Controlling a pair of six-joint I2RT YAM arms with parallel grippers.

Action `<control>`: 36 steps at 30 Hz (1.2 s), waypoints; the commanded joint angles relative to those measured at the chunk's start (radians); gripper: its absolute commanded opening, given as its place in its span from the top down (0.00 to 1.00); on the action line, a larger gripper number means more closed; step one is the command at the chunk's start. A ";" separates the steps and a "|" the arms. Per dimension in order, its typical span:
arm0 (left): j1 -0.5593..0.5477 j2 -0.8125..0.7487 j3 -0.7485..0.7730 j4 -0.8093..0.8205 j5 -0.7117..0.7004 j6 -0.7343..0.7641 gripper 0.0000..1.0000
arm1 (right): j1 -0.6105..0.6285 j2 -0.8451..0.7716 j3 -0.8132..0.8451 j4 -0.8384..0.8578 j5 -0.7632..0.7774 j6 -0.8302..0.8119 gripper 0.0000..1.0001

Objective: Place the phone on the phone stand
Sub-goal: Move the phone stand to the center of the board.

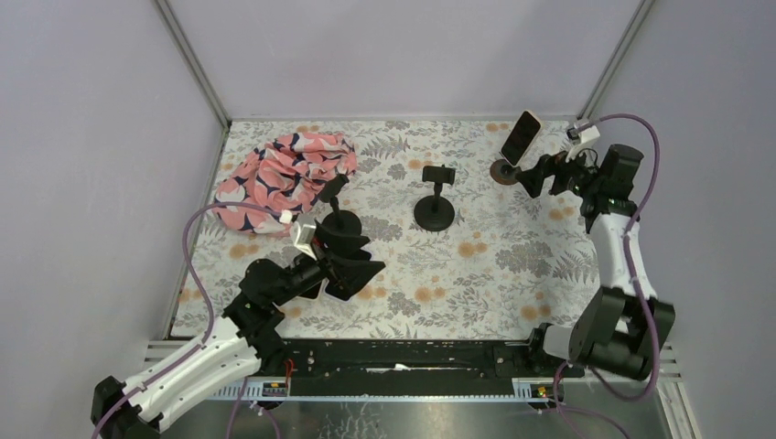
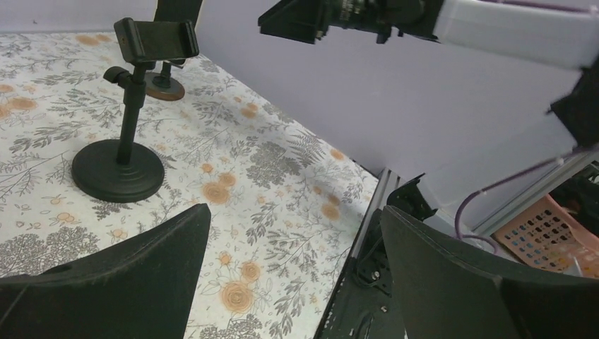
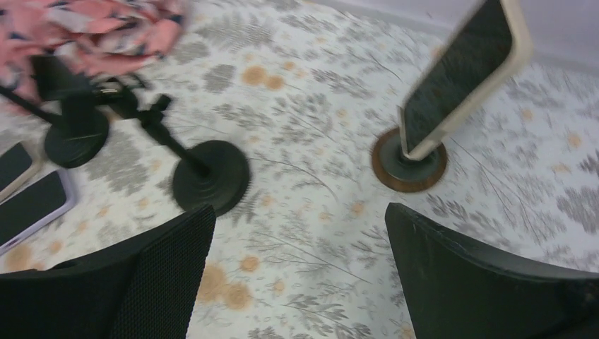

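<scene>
A phone in a cream case (image 1: 522,137) stands tilted on a round brown stand (image 1: 504,171) at the back right. It also shows in the right wrist view (image 3: 459,74) on its brown base (image 3: 410,169). My right gripper (image 1: 533,181) is open and empty, just right of that stand, jaws wide apart (image 3: 300,208). A black clamp stand (image 1: 435,197) stands empty mid-table, also in the left wrist view (image 2: 131,106). My left gripper (image 1: 366,254) is open and empty over the near-left mat (image 2: 295,212).
A second black stand (image 1: 340,218) stands by the left gripper. Two more phones (image 3: 28,201) lie flat on the mat at the left. A pink patterned cloth (image 1: 288,169) is bunched at the back left. Grey walls enclose the floral mat (image 1: 476,265).
</scene>
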 commanded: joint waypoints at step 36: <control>-0.152 1.056 1.042 -0.501 -0.832 0.161 0.21 | 0.118 -0.311 -0.144 -0.225 -0.184 -0.086 0.00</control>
